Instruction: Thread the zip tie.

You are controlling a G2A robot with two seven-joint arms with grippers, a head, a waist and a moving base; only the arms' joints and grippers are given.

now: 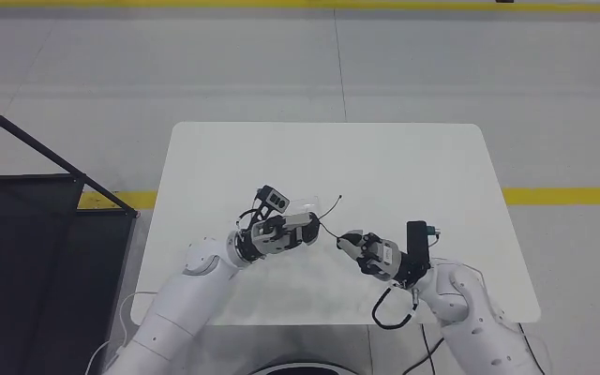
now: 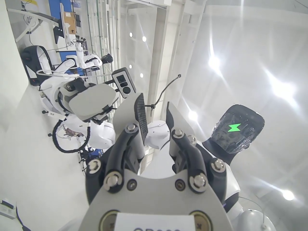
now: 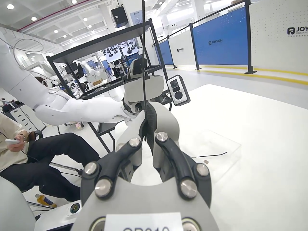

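A thin black zip tie [image 1: 332, 207] hangs in the air between my two grippers over the white table [image 1: 422, 169]. My right gripper [image 1: 345, 241] is shut on one end of the tie. From that gripper [image 3: 148, 111] the tie [image 3: 144, 37] rises straight to its square head. My left gripper [image 1: 314, 225] faces the right one from close by. Its fingers [image 2: 142, 114] stand apart around the gripper's centre [image 2: 154, 108]. The tie [image 2: 166, 88] passes by their tips and curves on to its free head. I cannot tell whether the left fingers touch the tie.
A clear plastic tray [image 3: 223, 145] lies on the table just beyond the grippers, with a spare black zip tie [image 3: 213, 155] in it. A black rack [image 1: 37, 234] stands off the table's left side. The table's far half is bare.
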